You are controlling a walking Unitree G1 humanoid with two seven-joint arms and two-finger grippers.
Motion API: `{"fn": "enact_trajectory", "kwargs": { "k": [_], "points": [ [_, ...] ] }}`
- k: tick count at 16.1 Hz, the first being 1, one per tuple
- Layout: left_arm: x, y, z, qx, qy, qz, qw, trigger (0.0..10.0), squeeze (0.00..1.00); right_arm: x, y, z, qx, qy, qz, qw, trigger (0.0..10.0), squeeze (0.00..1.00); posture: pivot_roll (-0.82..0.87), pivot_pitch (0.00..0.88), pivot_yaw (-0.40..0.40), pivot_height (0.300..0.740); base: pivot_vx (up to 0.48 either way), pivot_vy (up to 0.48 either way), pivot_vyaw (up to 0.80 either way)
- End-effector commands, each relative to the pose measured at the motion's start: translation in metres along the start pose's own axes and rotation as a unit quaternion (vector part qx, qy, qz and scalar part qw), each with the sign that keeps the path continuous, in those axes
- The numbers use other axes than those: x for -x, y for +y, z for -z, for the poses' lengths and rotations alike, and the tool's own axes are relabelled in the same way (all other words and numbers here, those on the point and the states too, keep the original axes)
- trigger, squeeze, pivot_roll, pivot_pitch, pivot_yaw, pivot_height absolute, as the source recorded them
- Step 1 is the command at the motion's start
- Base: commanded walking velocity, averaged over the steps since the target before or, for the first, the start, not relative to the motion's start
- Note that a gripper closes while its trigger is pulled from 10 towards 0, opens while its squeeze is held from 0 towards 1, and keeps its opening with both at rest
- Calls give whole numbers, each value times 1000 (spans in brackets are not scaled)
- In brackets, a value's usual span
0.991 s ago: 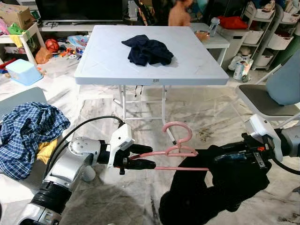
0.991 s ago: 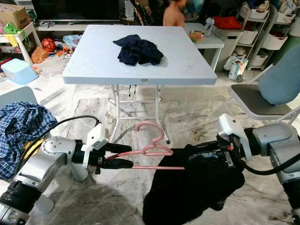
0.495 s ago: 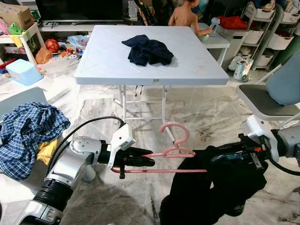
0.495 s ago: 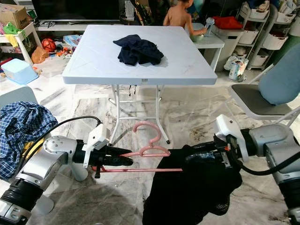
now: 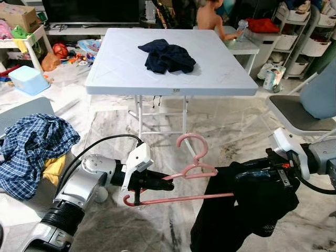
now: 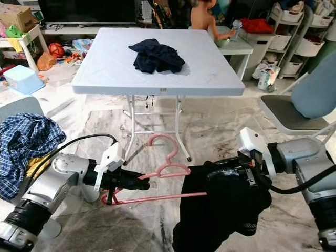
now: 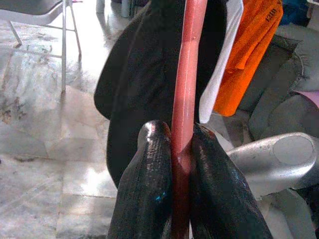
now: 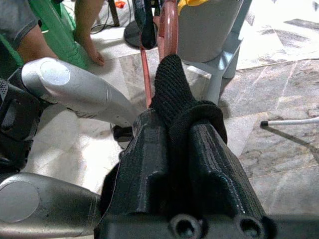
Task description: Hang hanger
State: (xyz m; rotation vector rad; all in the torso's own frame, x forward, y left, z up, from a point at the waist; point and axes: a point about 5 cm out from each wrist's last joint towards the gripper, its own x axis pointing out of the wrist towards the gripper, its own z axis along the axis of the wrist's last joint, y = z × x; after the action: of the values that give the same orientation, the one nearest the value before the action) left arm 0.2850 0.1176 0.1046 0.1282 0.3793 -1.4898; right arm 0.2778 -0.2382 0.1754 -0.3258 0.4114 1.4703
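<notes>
Low in the left eye view, the left gripper [image 5: 164, 182] holds a slim pink plastic hanger [image 5: 194, 170] by one end of its frame, jaws clenched on it, above the marble-patterned floor [image 5: 110, 131]. Its curved hook points up toward the white folding surface [image 5: 121, 63], on which a crumpled dark navy garment [image 5: 168, 55] lies. The right gripper [image 5: 252, 176] grasps a limp black garment [image 5: 247, 210] that hangs from the hanger's far end. A blue plaid shirt [image 5: 34, 152] is heaped at the left, a grey chair [image 5: 304, 107] stands at the right, and a person [image 5: 210, 18] is beyond the surface.

From the right eye view the hanger's lower bar [image 6: 157, 198] runs straight from the left jaws into the black cloth (the bar's far end is hidden by it).

Next, the left wrist view: two glossy black fingers [image 7: 149, 184] press on the smooth pink rod [image 7: 185, 99] from both sides; beyond it hang the black garment, a white cloth and an orange one [image 7: 249, 55].

Finally, the right wrist view: ribbed black fingers [image 8: 144, 164] pinch a fold of knitted black fabric [image 8: 172, 94], with the pink hanger just behind.
</notes>
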Motion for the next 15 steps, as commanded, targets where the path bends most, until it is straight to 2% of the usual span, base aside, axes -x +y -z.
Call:
{"fn": "enact_trajectory", "kwargs": {
  "k": [1, 3, 6, 7, 8, 15],
  "points": [
    [-6, 5, -9, -2, -11, -14, 1000, 10000, 1000, -5, -1, -13, 37, -20, -12, 999, 10000, 0, -106, 0, -36, 740, 0, 0, 0],
    [-5, 6, -9, 14, -21, -12, 1000, 10000, 1000, -4, -2, -13, 38, -20, -10, 999, 10000, 0, -108, 0, -39, 740, 0, 0, 0],
    [-8, 9, -11, 11, -26, -13, 999, 10000, 1000, -5, -3, -14, 39, -21, -9, 999, 10000, 0, -107, 0, -42, 740, 0, 0, 0],
    [-9, 8, -11, 8, -23, -3, 1000, 3922, 102, -6, -3, -14, 39, -22, -10, 999, 10000, 0, -108, 0, -40, 740, 0, 0, 0],
    [-9, 8, -11, 10, -21, -3, 1000, 0, 0, -6, -3, -14, 39, -22, -10, 999, 10000, 0, -108, 0, -42, 740, 0, 0, 0],
    [-4, 5, -2, 17, 4, 17, 1000, 0, 0, -6, -6, -14, 44, -21, 0, 999, 10000, 0, -104, 0, -44, 740, 0, 0, 0]
  ]
}}
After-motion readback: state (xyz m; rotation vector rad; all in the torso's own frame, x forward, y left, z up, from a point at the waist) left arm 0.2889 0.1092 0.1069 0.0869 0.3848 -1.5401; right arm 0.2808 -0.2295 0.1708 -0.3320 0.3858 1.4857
